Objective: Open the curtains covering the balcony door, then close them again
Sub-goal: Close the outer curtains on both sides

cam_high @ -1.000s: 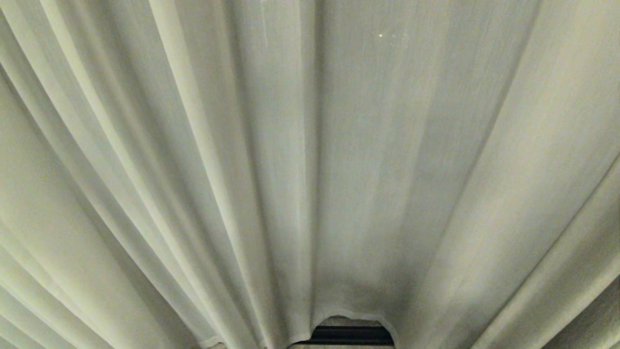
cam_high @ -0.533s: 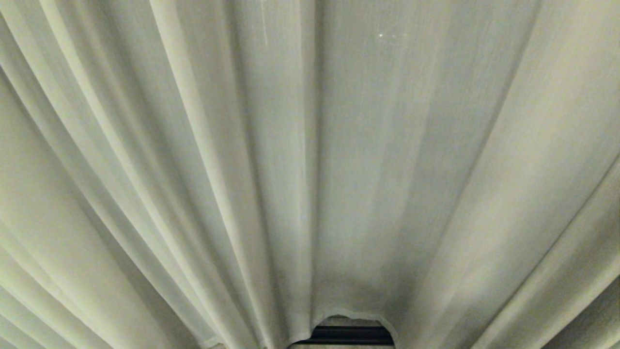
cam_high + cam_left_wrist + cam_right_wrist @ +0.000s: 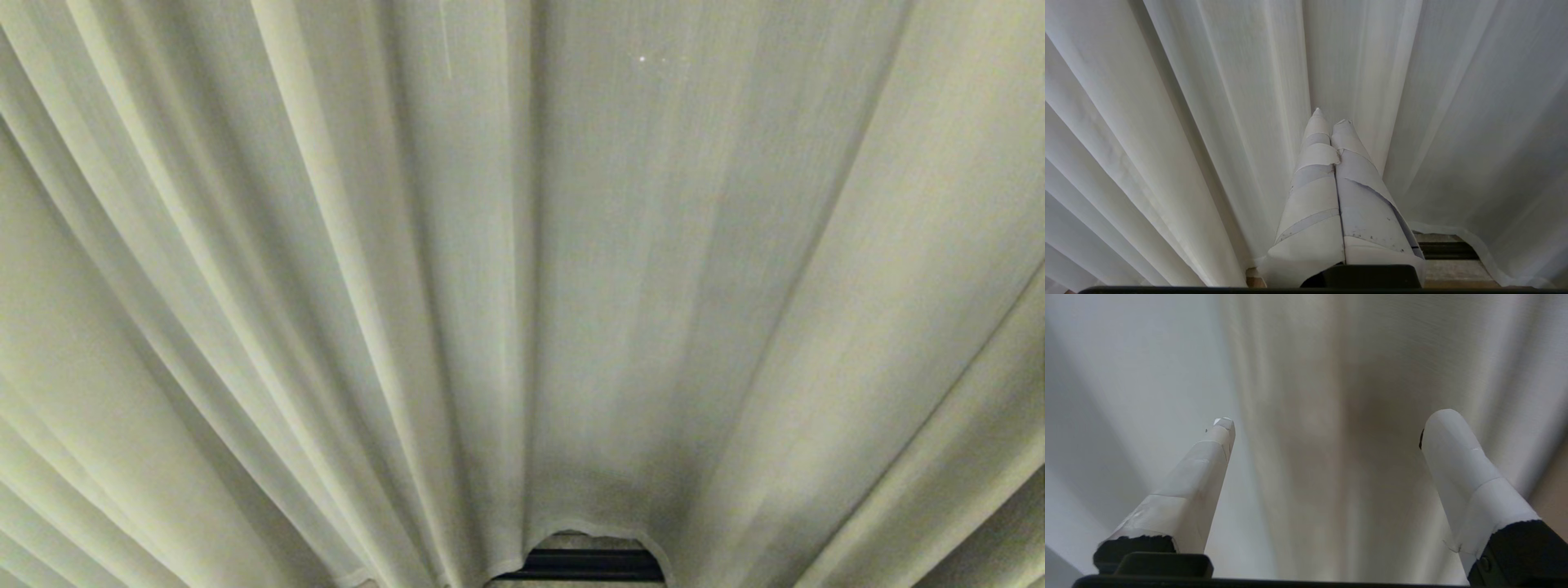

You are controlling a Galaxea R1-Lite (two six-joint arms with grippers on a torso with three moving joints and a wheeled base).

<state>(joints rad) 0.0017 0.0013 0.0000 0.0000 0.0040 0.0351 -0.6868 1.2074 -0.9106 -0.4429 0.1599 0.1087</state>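
Note:
The cream-white pleated curtains [image 3: 604, 278] fill the head view, drawn across the balcony door. Only a dark strip of the door's bottom frame [image 3: 589, 563] shows under a lifted bit of hem. Neither arm appears in the head view. In the left wrist view my left gripper [image 3: 1329, 115] is shut, its two white-taped fingers pressed together, pointing at the curtains [image 3: 1208, 122] with nothing between them. In the right wrist view my right gripper [image 3: 1331, 420] stands wide open close before the curtain folds [image 3: 1331, 375]; no fabric lies between its fingers.
Below the curtain hem in the left wrist view, a dark door track [image 3: 1447, 250] and a strip of pale floor [image 3: 1453, 271] show.
The head view is unchanged: the curtains hang as before and the camera has not shifted.

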